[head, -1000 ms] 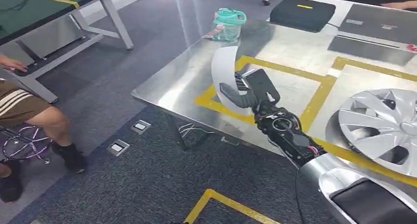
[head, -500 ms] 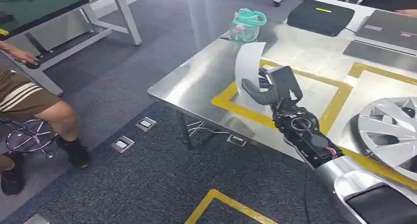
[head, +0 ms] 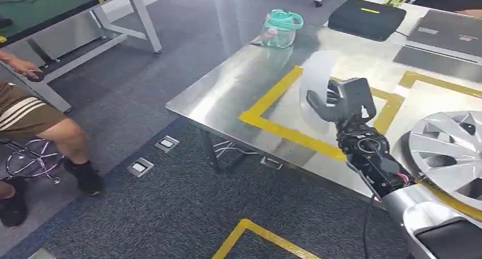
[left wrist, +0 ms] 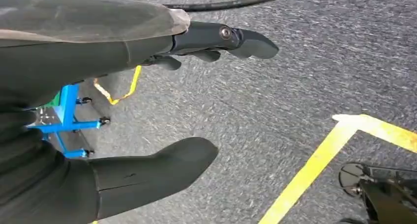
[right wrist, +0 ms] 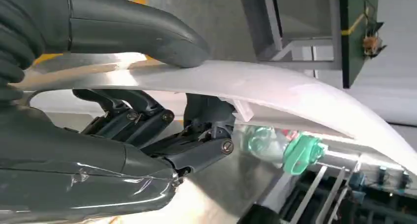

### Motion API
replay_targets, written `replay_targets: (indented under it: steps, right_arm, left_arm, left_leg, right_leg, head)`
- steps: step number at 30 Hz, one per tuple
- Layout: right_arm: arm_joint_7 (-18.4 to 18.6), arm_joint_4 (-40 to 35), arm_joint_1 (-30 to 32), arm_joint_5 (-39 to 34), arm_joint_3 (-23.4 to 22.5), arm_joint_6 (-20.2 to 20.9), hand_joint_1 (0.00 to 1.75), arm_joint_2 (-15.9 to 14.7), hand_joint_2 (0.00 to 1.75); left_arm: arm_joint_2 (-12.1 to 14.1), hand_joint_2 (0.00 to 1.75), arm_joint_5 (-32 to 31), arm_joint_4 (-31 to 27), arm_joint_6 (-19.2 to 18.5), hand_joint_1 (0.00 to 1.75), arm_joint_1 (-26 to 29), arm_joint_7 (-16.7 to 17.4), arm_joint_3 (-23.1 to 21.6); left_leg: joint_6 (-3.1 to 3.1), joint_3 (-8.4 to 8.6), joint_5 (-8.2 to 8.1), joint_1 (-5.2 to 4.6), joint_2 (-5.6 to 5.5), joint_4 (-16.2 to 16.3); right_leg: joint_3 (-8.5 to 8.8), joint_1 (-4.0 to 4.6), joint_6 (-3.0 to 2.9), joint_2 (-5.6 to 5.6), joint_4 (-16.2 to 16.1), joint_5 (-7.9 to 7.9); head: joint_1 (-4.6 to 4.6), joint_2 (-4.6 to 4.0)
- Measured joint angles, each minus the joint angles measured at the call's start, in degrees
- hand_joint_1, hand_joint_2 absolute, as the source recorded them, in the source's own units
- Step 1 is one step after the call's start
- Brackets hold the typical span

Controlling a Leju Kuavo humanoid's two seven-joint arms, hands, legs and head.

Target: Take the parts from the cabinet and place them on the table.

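Observation:
My right hand [head: 336,103] grips a curved white plastic part [head: 314,83], holding it upright over the steel table [head: 227,94], inside the yellow taped square [head: 273,125]. In the right wrist view the thumb [right wrist: 147,32] presses on the white part [right wrist: 295,94] and the fingers [right wrist: 162,135] curl beneath it. A silver wheel cover [head: 449,151] lies on the table to the right of that hand. In the left wrist view my left hand [left wrist: 162,106] hangs over the grey carpet, fingers apart, holding nothing.
A teal-lidded water bottle [head: 279,29] stands at the table's far edge; it also appears in the right wrist view as the bottle [right wrist: 290,148]. Black cases and laptops [head: 364,16] lie at the back. A seated person [head: 34,128] is at the left by a green table [head: 68,3].
The view has shifted as the camera moved. My right hand has carried the white part to the right and further over the table, into the yellow square.

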Motion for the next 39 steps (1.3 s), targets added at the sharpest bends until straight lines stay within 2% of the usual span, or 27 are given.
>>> replay_targets:
  steps: [23, 32, 33, 37, 39]
  right_arm:
    - [0.3, -2.6, 1.8, -0.7, -2.5, -0.9, 1.75, -3.3, 1.75]
    - [-0.4, -2.7, 2.2, -1.0, -3.0, 0.6, 1.75, -3.9, 1.75]
    - [-0.5, -2.7, 2.3, -0.4, -3.1, 0.2, 1.75, -4.0, 1.75]
    - [3.3, -2.7, 2.2, 11.3, -2.6, -8.1, 1.75, -4.1, 1.75]
    - [4.2, -2.7, 2.3, 12.7, -2.4, -8.3, 1.75, -4.1, 1.75]
  left_arm:
    - [0.0, 1.75, 0.1, 0.0, -0.7, 0.0, 0.0, -0.2, -0.1]
    - [0.2, 1.75, 0.3, 0.0, -0.7, 0.0, 0.0, -0.5, -0.1]
    - [0.2, 1.75, 0.3, 0.0, -0.7, 0.0, 0.0, -0.7, -0.1]
    - [0.1, 1.75, 0.4, 0.0, -0.7, 0.0, 0.0, -1.2, -0.1]
    - [0.1, 1.75, 0.4, 0.0, -0.7, 0.0, 0.0, -1.2, -0.1]
  left_leg:
    - [-0.01, 0.07, 0.0, 0.03, 0.0, 0.0]
    - [0.0, 0.08, 0.0, 0.02, -0.01, 0.0]
    - [0.0, 0.08, 0.0, 0.02, -0.01, 0.0]
    - [0.0, 0.08, 0.0, 0.02, -0.01, 0.0]
    - [-0.01, 0.08, 0.0, 0.02, 0.01, 0.0]
  right_leg:
    - [0.06, 0.08, 0.0, -0.01, 0.0, -0.01]
    - [0.08, 0.08, 0.0, 0.0, 0.0, -0.01]
    - [0.07, 0.08, 0.0, 0.0, 0.0, -0.01]
    - [0.09, 0.08, 0.0, -0.01, 0.0, -0.01]
    - [0.09, 0.09, 0.0, 0.01, 0.0, -0.01]
  head:
    - [0.07, 0.0]
    - [0.04, 0.0]
    - [0.04, 0.0]
    - [0.07, 0.0]
    - [0.02, 0.0]
